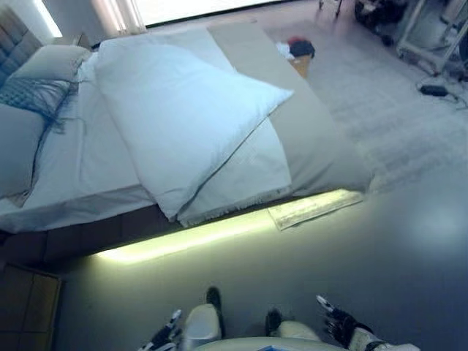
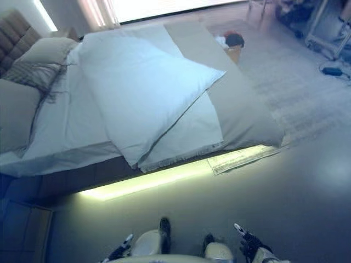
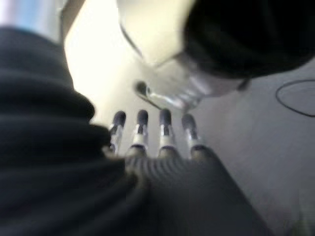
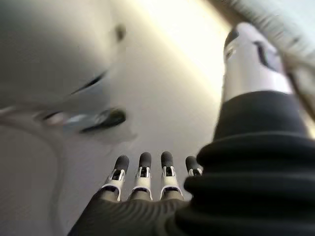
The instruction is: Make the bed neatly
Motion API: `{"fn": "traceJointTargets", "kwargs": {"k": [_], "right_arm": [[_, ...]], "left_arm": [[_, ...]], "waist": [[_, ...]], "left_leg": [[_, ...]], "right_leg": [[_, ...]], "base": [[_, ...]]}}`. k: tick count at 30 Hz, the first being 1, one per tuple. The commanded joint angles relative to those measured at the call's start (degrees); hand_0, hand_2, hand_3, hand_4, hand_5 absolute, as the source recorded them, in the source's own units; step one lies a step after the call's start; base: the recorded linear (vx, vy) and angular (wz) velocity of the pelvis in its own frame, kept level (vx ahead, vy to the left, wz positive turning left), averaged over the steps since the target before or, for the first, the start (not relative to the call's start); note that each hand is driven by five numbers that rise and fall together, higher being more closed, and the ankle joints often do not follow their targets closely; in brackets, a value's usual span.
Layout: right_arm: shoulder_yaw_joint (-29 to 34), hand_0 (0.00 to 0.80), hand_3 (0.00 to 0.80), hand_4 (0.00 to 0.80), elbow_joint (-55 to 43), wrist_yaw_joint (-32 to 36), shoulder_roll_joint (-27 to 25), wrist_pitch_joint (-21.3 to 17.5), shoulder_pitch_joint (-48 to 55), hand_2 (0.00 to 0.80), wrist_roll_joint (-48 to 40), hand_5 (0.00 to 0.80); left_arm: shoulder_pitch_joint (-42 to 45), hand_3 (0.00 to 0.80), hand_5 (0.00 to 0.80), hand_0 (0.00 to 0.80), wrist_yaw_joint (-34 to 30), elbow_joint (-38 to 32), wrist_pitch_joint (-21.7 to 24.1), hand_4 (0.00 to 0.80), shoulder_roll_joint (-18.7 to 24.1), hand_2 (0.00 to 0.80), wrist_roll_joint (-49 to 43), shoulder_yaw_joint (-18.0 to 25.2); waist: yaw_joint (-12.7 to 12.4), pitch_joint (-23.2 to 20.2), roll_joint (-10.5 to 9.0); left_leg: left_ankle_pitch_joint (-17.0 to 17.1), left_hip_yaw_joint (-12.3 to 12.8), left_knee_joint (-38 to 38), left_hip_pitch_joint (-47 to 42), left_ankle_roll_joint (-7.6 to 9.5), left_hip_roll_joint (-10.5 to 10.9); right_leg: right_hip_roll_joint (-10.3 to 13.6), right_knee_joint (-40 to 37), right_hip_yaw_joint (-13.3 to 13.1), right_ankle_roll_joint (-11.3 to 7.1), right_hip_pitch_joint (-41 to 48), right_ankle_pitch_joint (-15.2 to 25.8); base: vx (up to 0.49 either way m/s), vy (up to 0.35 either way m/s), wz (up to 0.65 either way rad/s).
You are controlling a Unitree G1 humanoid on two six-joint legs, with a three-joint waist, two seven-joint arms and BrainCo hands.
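The headboard occupies the far left edge of the scene, with a grey pillow lying against it and a dark fringed cushion lying just in front of that pillow. The bed extends to the right from there, covered by a white sheet that hangs over its near edge. A large white duvet lies skewed on the bed, folded back on itself so that one corner points toward the right and another reaches down over the near edge. Right of the duvet, a grey-beige bedspread covers the foot end of the bed. A strip of yellow-green light runs under the near side of the bed frame, above the grey floor. A small box holding dark and red items stands on the floor beyond the bed, near its far right corner.

The left hand hangs low at the bottom of the head view, well apart from the bed; its wrist view shows the fingers extended side by side, holding nothing. The right hand hangs low at the lower right, also clear of the bed, with fingers straight and empty
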State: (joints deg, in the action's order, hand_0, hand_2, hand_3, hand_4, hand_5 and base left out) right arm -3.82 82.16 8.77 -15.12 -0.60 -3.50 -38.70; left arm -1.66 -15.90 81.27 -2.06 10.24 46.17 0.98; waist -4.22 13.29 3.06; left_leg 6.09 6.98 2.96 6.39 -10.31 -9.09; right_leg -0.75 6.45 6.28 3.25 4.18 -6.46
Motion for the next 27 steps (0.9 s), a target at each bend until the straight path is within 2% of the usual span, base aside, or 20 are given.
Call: {"fn": "traceJointTargets", "kwargs": {"k": [1,3,4,7,9,10,12,13,15,16,17,19,20,22,24,27], "right_arm": [[1.26,0.0,0.0,0.0,-0.39,2.41,-1.74,-1.58,-0.42,0.0,1.12,0.0],[1.45,0.0,0.0,0.0,0.13,2.63,-1.07,-1.93,-0.21,0.0,1.44,0.0],[1.83,0.0,0.0,0.0,0.16,3.7,-0.79,-1.46,-0.07,0.0,-0.15,0.0],[2.76,0.0,0.0,0.0,-0.01,7.11,-0.02,-1.33,0.71,0.0,-0.33,0.0],[2.2,0.0,0.0,0.0,-1.64,9.31,0.48,-1.0,0.85,0.0,-2.39,0.0],[1.95,0.0,0.0,0.0,-2.8,9.26,0.75,-0.38,1.01,0.0,-2.91,0.0],[1.52,0.0,0.0,0.0,-3.79,8.52,0.77,0.37,1.07,0.0,-1.89,0.0],[1.45,0.0,0.0,0.0,-3.63,8.97,0.78,0.29,1.19,0.0,-1.74,0.0],[1.22,0.0,0.0,0.0,-3.18,9.53,0.7,0.2,1.4,0.0,-2.52,0.0],[1.14,0.0,0.0,0.0,-2.83,9.78,0.62,-0.04,1.44,0.0,-3.07,0.0],[0.96,0.0,0.0,0.0,-2.58,9.92,0.56,-0.25,1.5,0.0,-3.47,0.0],[0.71,0.0,0.0,0.0,-2.66,9.93,0.38,-0.38,1.39,0.0,-3.85,0.0],[0.49,0.0,0.0,0.0,-2.98,9.94,0.38,-0.49,1.42,0.0,-4.41,0.0],[0.58,0.0,0.0,0.0,-3.34,11.04,0.33,-0.51,1.44,0.0,-5.49,0.0],[1.03,0.0,0.0,0.0,-3.24,11.24,0.51,-1.25,1.23,0.0,-5.01,0.0],[1.61,0.0,0.0,0.0,-3.48,10.44,1.13,-1.86,0.84,0.0,-5.47,0.0]], "left_arm": [[2.78,0.0,0.0,0.0,0.24,-1.53,1.3,0.0,1.24,0.0,2.27,1.0],[2.2,0.0,0.0,0.0,0.41,-1.43,1.08,0.0,1.71,0.0,2.06,1.43],[2.05,0.0,0.0,0.0,0.45,-1.27,1.3,0.0,1.92,0.0,1.68,1.63],[1.4,0.0,0.0,0.0,-0.86,-1.54,2.18,0.0,2.85,0.0,0.45,1.49],[0.56,0.0,0.0,0.0,-1.77,-2.48,2.72,0.0,3.43,0.0,0.15,0.44],[0.25,0.0,0.0,0.0,-2.01,-3.13,2.64,0.0,3.81,0.0,-0.29,0.17],[-1.02,0.0,0.0,0.0,-3.18,-3.99,2.61,0.0,4.66,0.0,-0.97,-0.75],[-1.68,0.0,0.0,0.0,-3.37,-4.24,2.75,0.0,4.94,0.0,-0.93,-1.53],[-2.68,0.0,0.0,0.0,-4.07,-4.91,2.94,0.0,5.65,0.0,-1.46,-2.83],[-3.46,0.0,0.0,0.0,-3.97,-5.25,2.8,0.0,5.89,0.0,-1.48,-3.29],[-4.14,0.0,0.0,0.0,-3.94,-5.54,2.65,0.0,6.19,0.0,-1.19,-3.66],[-4.79,0.0,0.0,0.0,-3.85,-5.89,2.58,0.0,6.33,0.0,-0.45,-4.23],[-5.07,0.0,0.0,0.0,-3.95,-6.15,2.77,0.0,6.36,0.0,-0.2,-4.62],[-5.39,0.0,0.0,0.0,-4.4,-6.31,3.26,0.0,6.36,0.0,-0.51,-4.76],[-5.31,0.0,0.0,0.0,-4.55,-5.98,3.38,0.0,6.04,0.0,-0.85,-4.75],[-4.16,0.0,0.0,0.0,-3.59,-4.93,3.08,0.0,5.06,0.0,-1.26,-4.52]], "waist": [[-1.44,-0.66,-2.1],[-1.28,-2.16,-2.14],[-1.55,-2.87,-2.31],[-1.84,-5.48,-3.58],[-1.47,-6.69,-4.06],[-1.32,-6.97,-4.65],[-1.15,-7.84,-5.08],[-0.78,-8.06,-5.03],[0.46,-8.03,-4.66],[0.94,-8.0,-4.08],[1.78,-7.62,-3.97],[2.74,-7.03,-3.34],[3.46,-6.36,-3.08],[4.76,-5.18,-4.02],[5.86,-4.58,-4.1],[6.45,-4.73,-3.96]], "left_leg": [[5.97,3.95,1.07,6.08,3.24,0.85],[4.25,8.45,0.53,4.37,3.75,-0.42],[4.22,8.72,-0.46,3.91,3.75,-0.36],[1.5,7.74,-4.44,3.55,5.92,1.96],[-0.19,7.58,-5.91,3.41,7.76,3.58],[-1.34,7.11,-7.05,3.51,8.77,5.15],[-2.95,6.56,-7.95,3.97,11.08,7.42],[-3.44,6.07,-7.54,3.4,12.06,8.41],[-3.84,5.42,-6.37,1.47,12.98,9.76],[-4.08,5.62,-5.85,0.56,13.03,9.61],[-4.02,5.85,-4.81,-0.95,12.98,9.89],[-3.42,5.8,-3.26,-3.0,12.24,9.47],[-3.44,4.91,-2.07,-4.64,11.68,9.37],[-5.19,2.66,-0.49,-6.84,11.35,10.78],[-6.44,1.22,0.93,-8.63,11.41,11.38],[-8.19,1.65,1.4,-11.37,11.53,11.73]], "right_leg": [[2.72,-6.9,-0.05,-6.11,14.5,-1.9],[5.87,-5.47,2.91,-8.27,16.53,-3.54],[7.17,-4.82,3.69,-9.09,17.74,-4.39],[10.65,-2.19,3.85,-11.09,19.1,-4.01],[12.86,2.28,4.07,-12.27,17.31,-0.81],[14.14,5.0,3.57,-12.49,16.94,1.22],[15.24,11.56,2.34,-12.58,13.96,6.13],[15.13,15.67,1.5,-12.68,11.04,8.32],[13.48,20.6,0.27,-12.26,5.34,10.47],[12.65,20.86,0.48,-11.52,2.26,10.75],[12.14,19.74,1.33,-10.92,-0.35,9.32],[10.17,13.63,2.9,-10.09,-4.5,7.96],[8.55,9.46,3.49,-9.71,-7.65,7.37],[7.37,0.84,2.47,-10.99,-12.96,12.07],[6.5,-3.96,1.33,-11.72,-16.05,14.69],[6.44,-6.15,3.0,-11.87,-16.1,15.4]], "base": [[0.348,0.255,-0.44],[0.476,0.324,-0.17],[0.603,0.373,0.01],[0.53,0.352,0.1],[0.439,0.374,0.19],[0.375,0.343,0.29],[0.332,0.308,0.36],[0.315,0.276,0.26],[0.321,0.23,0.34],[0.325,0.156,0.38],[0.311,0.082,0.42],[0.232,-0.009,0.35],[0.207,-0.105,0.16],[0.225,-0.132,0.22],[0.252,-0.09,0.37],[0.322,-0.086,0.51]]}}
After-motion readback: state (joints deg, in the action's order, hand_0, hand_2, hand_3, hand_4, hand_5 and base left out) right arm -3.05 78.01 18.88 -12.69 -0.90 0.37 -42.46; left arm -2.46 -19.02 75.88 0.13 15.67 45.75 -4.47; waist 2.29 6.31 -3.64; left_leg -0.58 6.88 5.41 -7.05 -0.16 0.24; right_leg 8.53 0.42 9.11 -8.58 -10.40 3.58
